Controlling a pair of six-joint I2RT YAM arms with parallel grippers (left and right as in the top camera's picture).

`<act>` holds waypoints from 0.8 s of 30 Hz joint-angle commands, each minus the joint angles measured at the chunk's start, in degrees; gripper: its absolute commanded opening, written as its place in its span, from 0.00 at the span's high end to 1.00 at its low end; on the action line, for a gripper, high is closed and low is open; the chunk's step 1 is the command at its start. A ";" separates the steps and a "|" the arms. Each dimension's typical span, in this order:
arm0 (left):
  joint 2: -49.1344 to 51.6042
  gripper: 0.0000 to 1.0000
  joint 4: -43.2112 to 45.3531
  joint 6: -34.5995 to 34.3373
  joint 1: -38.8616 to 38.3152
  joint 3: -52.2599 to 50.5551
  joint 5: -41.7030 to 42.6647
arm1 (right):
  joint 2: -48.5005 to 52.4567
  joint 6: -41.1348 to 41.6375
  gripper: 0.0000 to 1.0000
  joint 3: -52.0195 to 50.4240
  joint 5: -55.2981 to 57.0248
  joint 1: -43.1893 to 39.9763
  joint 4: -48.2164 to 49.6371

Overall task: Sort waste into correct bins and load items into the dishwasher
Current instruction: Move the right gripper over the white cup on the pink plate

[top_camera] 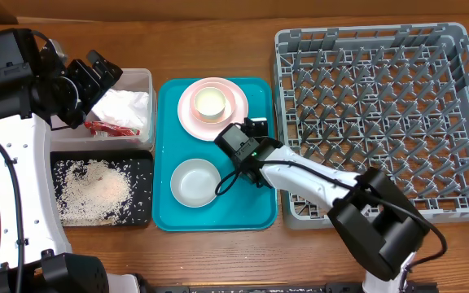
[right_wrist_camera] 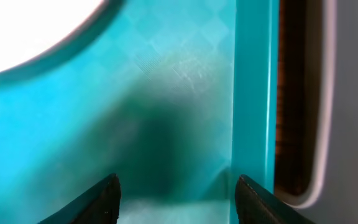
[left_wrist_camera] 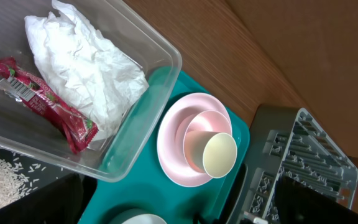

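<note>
Over on the left, the left gripper [top_camera: 96, 76] hangs above the back corner of the clear tub [top_camera: 141, 76], fingers spread as wide as they go and nothing between them. Inside that tub lies the crumpled white napkin [left_wrist_camera: 82, 65], and the red wrapper [left_wrist_camera: 42, 102] rests right against its near edge, touching it. Just in front of the tub, edge to edge with it, sits the black tray [top_camera: 140, 213], and the rice grains [top_camera: 96, 189] are scattered across most of its floor. Centre stage is the teal tray [top_camera: 251, 207], and the dishes are all on it: at the back the pink plate [top_camera: 187, 120] with the pink bowl [left_wrist_camera: 194, 130] stacked on it and the white cup [left_wrist_camera: 219, 155] nested in the bowl, leaning slightly in the left wrist view; at the front the grey-white bowl [top_camera: 195, 181], standing apart from the stack. The right gripper [top_camera: 243, 167] is down low over the teal tray, between the plate stack and the grey-white bowl and towards the tray's right side. In the right wrist view its fingers [right_wrist_camera: 98, 199] stand partly apart over bare teal floor, gripping nothing, with the tray's raised rim just off to one side; a washed-out pale curve fills the top corner, and which dish it is cannot be told. To the right, the dish rack [top_camera: 365, 35] sits on the wooden table [top_camera: 218, 49] just beside the teal tray, its pegs bare.
</note>
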 commanded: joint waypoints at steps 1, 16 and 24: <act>-0.85 0.00 0.04 -0.52 0.00 1.01 -0.39 | -4.31 -0.26 0.40 1.55 -0.17 -0.46 0.13; -0.85 0.00 0.04 -0.52 0.00 1.01 -0.39 | -4.90 -21.59 0.41 12.24 -13.33 -2.82 -1.81; -0.85 0.00 0.04 -0.52 0.00 1.01 -0.39 | -4.87 -34.10 0.41 23.43 -24.98 -6.73 1.70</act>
